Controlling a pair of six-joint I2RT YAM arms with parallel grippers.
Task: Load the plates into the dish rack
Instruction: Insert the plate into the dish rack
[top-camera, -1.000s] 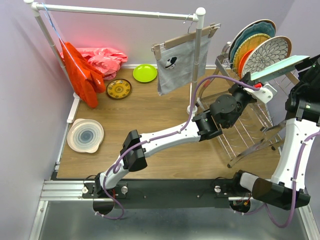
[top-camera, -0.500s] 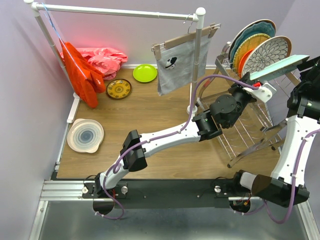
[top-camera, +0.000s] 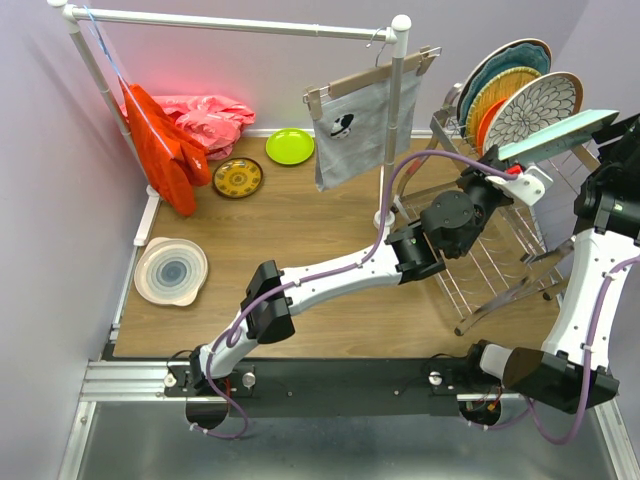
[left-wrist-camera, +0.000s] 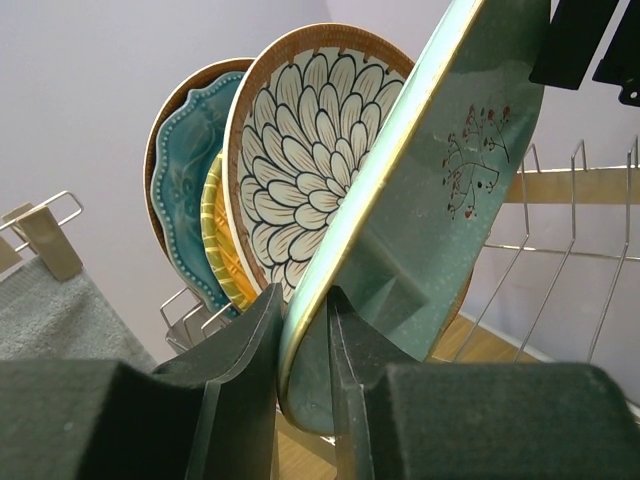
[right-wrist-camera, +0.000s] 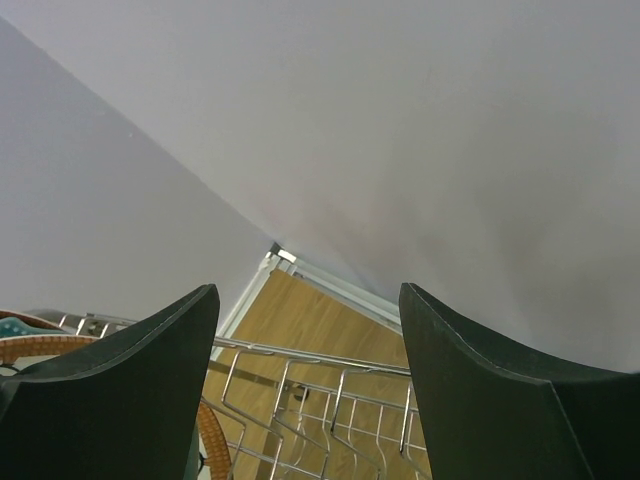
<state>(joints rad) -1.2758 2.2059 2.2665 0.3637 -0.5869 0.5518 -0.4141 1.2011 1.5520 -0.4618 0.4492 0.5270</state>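
Observation:
My left gripper (top-camera: 503, 166) is shut on the lower edge of the mint rectangular tray (top-camera: 560, 134), which is tilted over the dish rack (top-camera: 500, 262). In the left wrist view the fingers clamp the tray (left-wrist-camera: 440, 190) at its rim, gripper (left-wrist-camera: 305, 300). Behind it a brown-rimmed floral plate (left-wrist-camera: 300, 170), a teal scalloped plate (left-wrist-camera: 185, 180) and a yellow woven plate (left-wrist-camera: 222, 250) stand in the rack. My right gripper (top-camera: 626, 132) is open and empty by the tray's far end, above the rack wires (right-wrist-camera: 320, 390). Lime green (top-camera: 290, 146), yellow-brown patterned (top-camera: 238, 178) and white ringed (top-camera: 171, 271) plates lie on the table.
A white pipe rail (top-camera: 240, 22) spans the back, with a grey cloth (top-camera: 350, 125) on a hanger near the rack. Red (top-camera: 160, 145) and pink (top-camera: 210, 115) cloths sit at the back left. Purple walls close in on the left, back and right.
The right arm has shifted slightly beside the tray's far end. The left gripper and the tray have hardly moved.

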